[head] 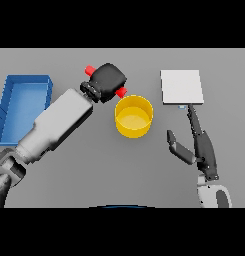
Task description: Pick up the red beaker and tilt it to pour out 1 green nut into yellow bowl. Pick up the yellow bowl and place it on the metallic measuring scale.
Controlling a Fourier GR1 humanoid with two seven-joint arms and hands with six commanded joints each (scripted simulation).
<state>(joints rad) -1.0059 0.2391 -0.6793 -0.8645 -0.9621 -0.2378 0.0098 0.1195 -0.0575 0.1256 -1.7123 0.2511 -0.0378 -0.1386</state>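
- Grey surface (84,175) carries a blue tray (24,102) at nine o'clock and the metallic measuring scale (181,86) at two o'clock.
- Left hand (108,80), at eleven o'clock, is clamped round the red beaker (122,92), tipped on its side, its mouth just over the rim of the yellow bowl (134,116).
- Right hand (194,145) waits at four o'clock, fingers straight and apart.
- Pouring looks under way; no green nut shows in the bowl yet.
- Next likely calls for a slight further tilt, stopping after one nut drops.

Boxy grey-white forearms end in a black left hand (107,80) and right hand (198,146).
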